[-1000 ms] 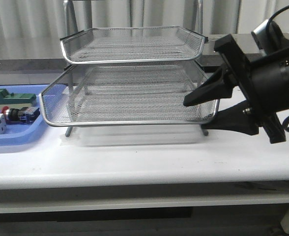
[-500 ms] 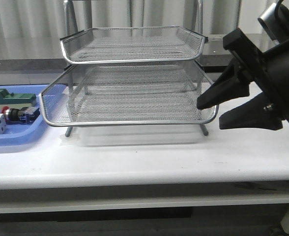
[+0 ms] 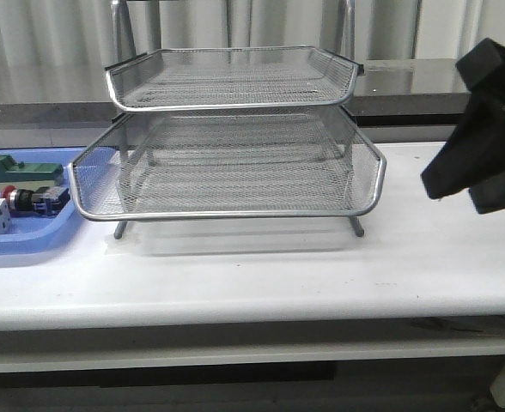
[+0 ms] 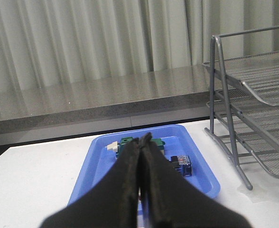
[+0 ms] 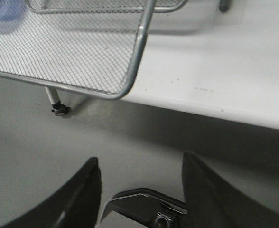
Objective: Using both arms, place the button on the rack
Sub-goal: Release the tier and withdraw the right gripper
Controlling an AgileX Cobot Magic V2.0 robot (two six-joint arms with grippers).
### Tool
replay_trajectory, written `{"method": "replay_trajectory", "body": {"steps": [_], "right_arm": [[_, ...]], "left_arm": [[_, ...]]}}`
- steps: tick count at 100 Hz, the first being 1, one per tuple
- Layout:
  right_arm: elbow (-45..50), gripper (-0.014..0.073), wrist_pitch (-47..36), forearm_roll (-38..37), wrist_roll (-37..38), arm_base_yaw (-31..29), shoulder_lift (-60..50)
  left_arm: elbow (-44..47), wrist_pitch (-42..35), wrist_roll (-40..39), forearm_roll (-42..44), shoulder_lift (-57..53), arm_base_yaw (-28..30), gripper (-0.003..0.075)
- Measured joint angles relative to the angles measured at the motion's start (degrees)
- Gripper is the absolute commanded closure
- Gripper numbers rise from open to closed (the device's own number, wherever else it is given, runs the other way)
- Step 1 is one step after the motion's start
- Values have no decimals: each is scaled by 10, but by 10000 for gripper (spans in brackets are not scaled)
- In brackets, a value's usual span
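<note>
White desk (image 3: 261,279), curtains behind | red-headed black push-button (image 3: 27,198) lies in blue plastic tray (image 3: 29,242) beside silver wire-mesh rack (image 3: 227,176) — light, rigid, likely slippery; grasp black body | left fingers (image 4: 142,156) together | right fingers (image 5: 94,183) apart — empty

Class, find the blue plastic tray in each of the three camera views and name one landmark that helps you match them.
Front view: blue tray at the far left edge, beside the wire rack.
Left wrist view: blue tray in the centre, partly behind the shut left gripper.
Right wrist view: only a blurred blue patch at the top left corner, probably the tray.
Shared landmark: the wire rack.
</note>
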Motion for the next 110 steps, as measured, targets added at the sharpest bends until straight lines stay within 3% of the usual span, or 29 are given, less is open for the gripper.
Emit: {"method": "replay_trajectory", "body": {"steps": [24,42,90,110], "right_arm": [[-53,191,98,-291,240,0,-74],[-66,191,157,-440,344,0,-149],[-66,211,250,-473,369,0,-387],[-66,351,278,-473,371,0,-429]], "left_arm": [[0,0,0,0,0,0,741],[0,0,0,0,0,0,741],[0,0,0,0,0,0,741],[0,0,0,0,0,0,741]]}}
